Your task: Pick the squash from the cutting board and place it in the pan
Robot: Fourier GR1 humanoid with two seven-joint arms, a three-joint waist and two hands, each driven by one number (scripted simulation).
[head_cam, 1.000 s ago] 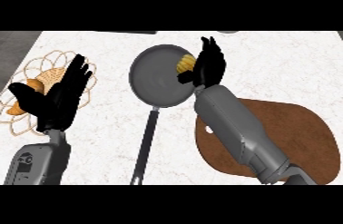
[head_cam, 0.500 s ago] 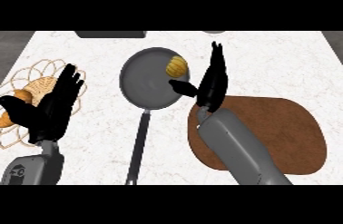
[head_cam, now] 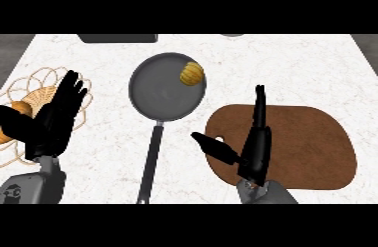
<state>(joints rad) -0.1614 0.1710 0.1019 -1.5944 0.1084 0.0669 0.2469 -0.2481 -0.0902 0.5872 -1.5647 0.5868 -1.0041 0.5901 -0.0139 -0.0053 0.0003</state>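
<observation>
Head view, looking steeply down on a pale marbled counter. The squash — a yellow, ribbed lump — lies inside the pan, against its upper right rim. The pan is dark grey and round, with its long handle running toward the lower edge of the view. The brown board lies to the pan's lower right, just beside it, with a small slot near its left edge.

Right hand: over the left part of the board, seen edge-on, fingers straight and pointing up the view, thumb spread to the left — it holds nothing and is apart from the squash.

Left hand: at the left edge, fingers straight and spread, holding nothing, resting over a wire basket that contains orange-brown items too hidden to identify.

A dark object sits at the counter's far edge.
</observation>
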